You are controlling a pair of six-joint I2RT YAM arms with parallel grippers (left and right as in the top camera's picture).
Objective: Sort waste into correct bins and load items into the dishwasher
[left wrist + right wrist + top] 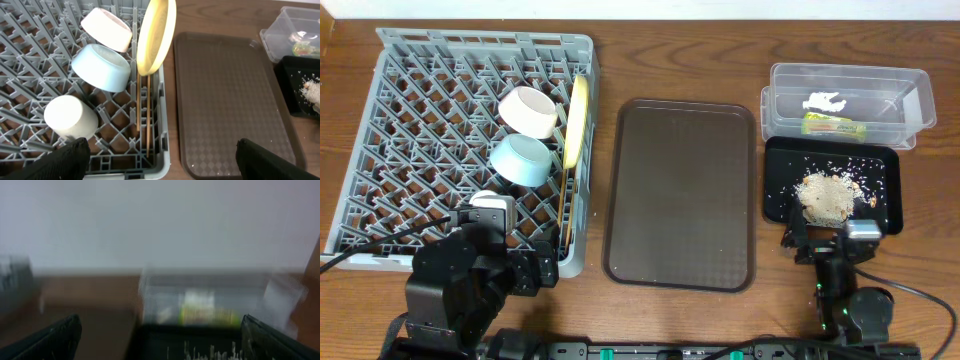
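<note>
The grey dishwasher rack (420,100) holds the cream-white bowl (528,110), the light-blue bowl (522,160), the yellow plate (577,120) on edge, the white cup (70,117) and the chopsticks (142,115) lying by its right wall. My left gripper (162,160) hovers open and empty over the rack's front right corner. The clear tub (910,95) contains the white scrap (825,101) and the green-and-orange wrapper (830,124). Beige food bits (826,197) lie piled in the black tray (885,165). At that tray's near edge my right gripper (825,245) stands open with nothing in it.
A brown serving tray (682,195), with nothing on it, lies between the rack and the bins. The right wrist view is blurred, showing the tub (210,300) ahead and a pale wall behind. Both arm bases sit at the table's front edge.
</note>
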